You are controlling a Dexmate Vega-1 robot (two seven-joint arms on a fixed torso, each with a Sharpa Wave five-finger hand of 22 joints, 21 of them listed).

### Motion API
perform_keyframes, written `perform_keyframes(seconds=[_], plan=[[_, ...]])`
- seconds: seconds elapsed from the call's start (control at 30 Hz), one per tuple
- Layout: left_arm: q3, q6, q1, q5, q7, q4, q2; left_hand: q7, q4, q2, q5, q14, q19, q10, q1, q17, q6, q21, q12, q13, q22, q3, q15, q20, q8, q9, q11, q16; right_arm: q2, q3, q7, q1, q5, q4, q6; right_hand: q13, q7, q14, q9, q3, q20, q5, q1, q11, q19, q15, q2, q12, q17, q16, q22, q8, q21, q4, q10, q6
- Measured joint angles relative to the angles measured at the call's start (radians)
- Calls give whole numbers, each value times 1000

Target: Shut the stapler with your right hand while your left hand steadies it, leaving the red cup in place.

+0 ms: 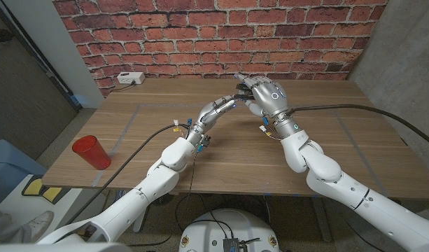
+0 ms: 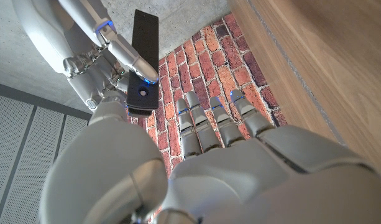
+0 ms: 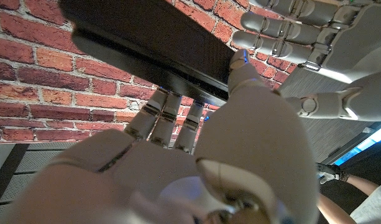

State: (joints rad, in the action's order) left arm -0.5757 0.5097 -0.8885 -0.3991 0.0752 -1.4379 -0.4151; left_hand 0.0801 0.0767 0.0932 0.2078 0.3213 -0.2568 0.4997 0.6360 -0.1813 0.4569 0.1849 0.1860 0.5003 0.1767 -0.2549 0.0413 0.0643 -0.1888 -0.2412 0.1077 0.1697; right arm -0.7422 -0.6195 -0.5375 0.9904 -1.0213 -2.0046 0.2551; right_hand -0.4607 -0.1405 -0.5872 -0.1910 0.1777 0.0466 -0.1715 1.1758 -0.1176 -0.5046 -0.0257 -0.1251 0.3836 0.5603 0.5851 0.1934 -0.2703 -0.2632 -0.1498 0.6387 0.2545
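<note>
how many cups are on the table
1: a red cup stands near the table's front left edge, apart from both hands. None other shows, though the arms hide some tabletop.

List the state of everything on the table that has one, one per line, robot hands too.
Stapler: black, held up between both robot hands; open or closed unclear.
Red cup: upright, alone near the table's left front corner.
Left robot hand: touching the stapler.
Right robot hand: fingers on the stapler.
White box: at the far edge, cable attached.
</note>
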Motion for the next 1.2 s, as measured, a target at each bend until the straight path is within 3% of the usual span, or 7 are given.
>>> perform_keyframes(seconds=[0.03,0.27,0.5,0.87,1.1,1.2], plan=[[0,1,2,0,0,3,2,0,0,0,0,0,0,0,0,0,0,0,3,0,0,0,0,0,0,0,0,2,1,0,-10,0,8,1,-6,-6,1,-25,0,3,2,-2,0,-4,-2,-20,0,22,5,5,0,0,0,3,17,9],[0,10,8,-6,9,14,10,-6,0,0,0,0,4,0,0,0,-6,0,3,-5,0,0,0,-4,0,0,0,4,7,7,-52,5,49,12,-36,-6,-22,-47,-2,12,2,-3,0,7,-1,-27,0,47,11,5,2,0,-8,-2,28,39],[0,19,10,-12,15,27,15,-6,4,0,0,0,5,0,0,5,-6,0,3,-8,0,4,0,-5,0,5,0,4,14,12,-95,6,86,24,-79,-6,-35,-96,-2,24,0,-2,0,39,-14,-19,0,47,32,5,5,5,-19,0,60,98],[7,34,8,-20,20,39,16,-6,0,0,0,0,5,0,0,5,-5,0,3,-14,0,7,0,-5,-4,5,0,8,34,16,-150,-1,128,49,-134,-6,-57,-117,-2,36,0,-1,11,52,-25,-1,10,47,57,7,11,12,-34,0,73,154],[13,47,5,-29,27,46,16,-9,0,0,0,0,5,0,0,5,-2,0,11,-16,0,8,0,-5,-6,6,0,8,45,17,-173,-3,152,58,-162,-6,-62,-128,-12,44,0,1,22,62,-25,10,22,47,81,-16,22,-1,-57,-1,83,293],[15,52,4,-36,35,51,15,-9,0,0,0,0,9,0,0,5,-2,0,11,-19,0,8,0,-9,-8,9,0,8,53,17,-191,-2,164,59,-182,7,-57,-135,-21,44,0,2,22,64,-25,17,22,47,97,-35,28,-24,-74,-1,85,397]])
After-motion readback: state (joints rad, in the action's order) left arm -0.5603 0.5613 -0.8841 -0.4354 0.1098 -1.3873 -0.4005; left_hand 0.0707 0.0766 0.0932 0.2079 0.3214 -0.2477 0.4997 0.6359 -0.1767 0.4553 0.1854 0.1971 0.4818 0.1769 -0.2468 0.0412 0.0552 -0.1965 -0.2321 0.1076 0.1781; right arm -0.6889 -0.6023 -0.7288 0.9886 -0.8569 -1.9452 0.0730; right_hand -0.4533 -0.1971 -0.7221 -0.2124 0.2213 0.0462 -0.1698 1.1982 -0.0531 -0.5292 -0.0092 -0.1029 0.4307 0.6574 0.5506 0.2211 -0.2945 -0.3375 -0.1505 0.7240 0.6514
